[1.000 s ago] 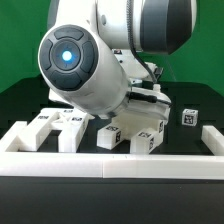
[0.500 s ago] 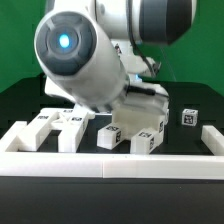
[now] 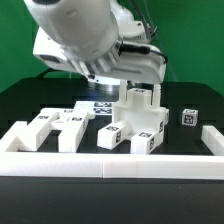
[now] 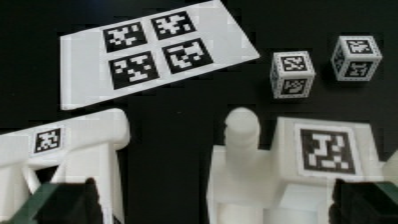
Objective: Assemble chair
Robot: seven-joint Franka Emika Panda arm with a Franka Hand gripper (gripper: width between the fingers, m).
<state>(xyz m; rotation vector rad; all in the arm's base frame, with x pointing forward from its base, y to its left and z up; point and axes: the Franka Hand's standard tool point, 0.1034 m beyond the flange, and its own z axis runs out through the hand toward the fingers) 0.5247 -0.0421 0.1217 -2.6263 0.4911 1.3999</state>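
So the chair (image 3: 138, 120) right now is a half-built chunky white clump. It stands just beside the marker board (image 4: 151, 52), on the side nearer the exterior camera, and two rounded posts stick straight up out of it. One loose frame lies off from the marker board toward the exterior view's left. Two small tagged blocks (image 4: 294, 72) sit apart from it on the other side, toward the exterior view's right.

The gripper (image 4: 228, 200) hangs above the chair. Its fingers (image 4: 68, 195) are spread wide, out at the edges of the wrist view, and nothing is clamped between them as far as anyone can see.

On handling, the parts look like hard, stiff plastic, so they probably won't give or crush under the pads. They're likely light too, so weight shouldn't be the problem. Slip and tipping look like the bigger worries. The faces seem smooth, and a light built-up piece could skate across the table or lean over if it gets nudged from one side.

The best bet is probably to pinch across two flat parallel faces, like the thin edges of a panel. A corner is a worse choice, since the part would likely twist out. Coming straight down and squeezing square on should keep it from pivoting. Whether the posts are fully seated in the panel can't be told from here, so lifting by a post alone might pull it loose.
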